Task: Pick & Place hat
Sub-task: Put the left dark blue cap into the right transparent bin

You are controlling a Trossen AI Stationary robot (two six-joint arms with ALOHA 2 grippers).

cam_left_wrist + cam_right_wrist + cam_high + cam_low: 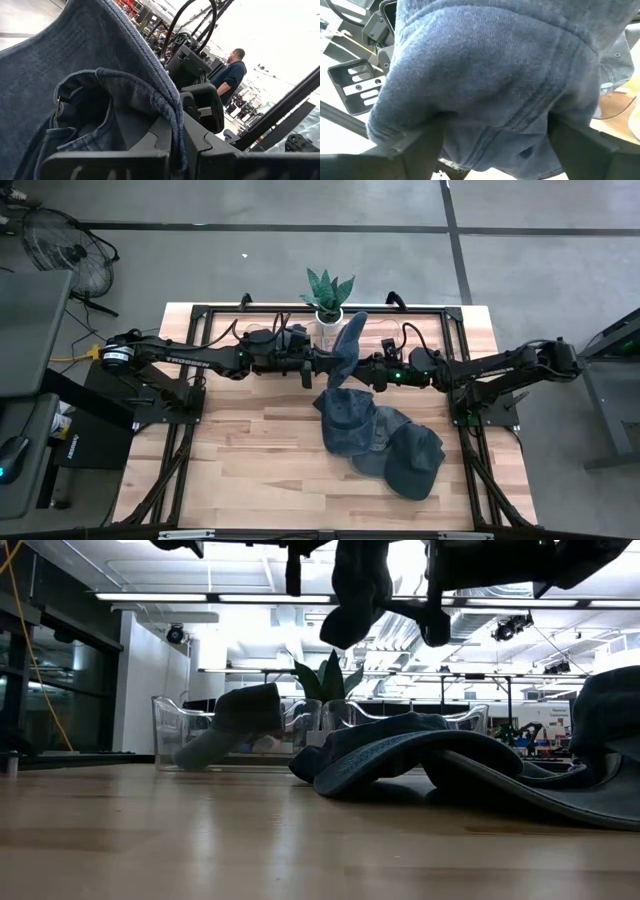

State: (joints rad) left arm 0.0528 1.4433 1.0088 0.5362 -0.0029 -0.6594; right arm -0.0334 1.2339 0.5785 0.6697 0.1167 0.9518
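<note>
A blue denim hat (349, 343) hangs in the air over the far middle of the table, between both grippers. My left gripper (328, 366) comes from the table's left and is shut on it. My right gripper (362, 370) comes from the right and is still open, closing on it. In the low view the hat (358, 585) hangs near the top, well above the wood. The hat's crown (485, 75) fills the right wrist view. Several more blue hats (352, 425) lie in a pile on the table, right of centre, their brims flat on the wood. My left gripper (177, 135) pinches the hat's stitched rim (172, 107) between its two fingers, coming level from the table's left. The hat is lifted clear and its cloth bulges past the fingers. My right gripper (495, 150) has a bunched part of the crown (490, 125) between its fingers (420, 147), coming level from the table's right. Cloth drapes over one finger; the hat hangs clear of the table.
A potted plant (328, 295) stands at the far edge, just behind the held hat. In the low view clear bins (190, 735) stand at the far side, one with a hat (235, 720) in it. A person (232, 70) stands in the room beyond. Bare wood (240, 450) lies near left.
</note>
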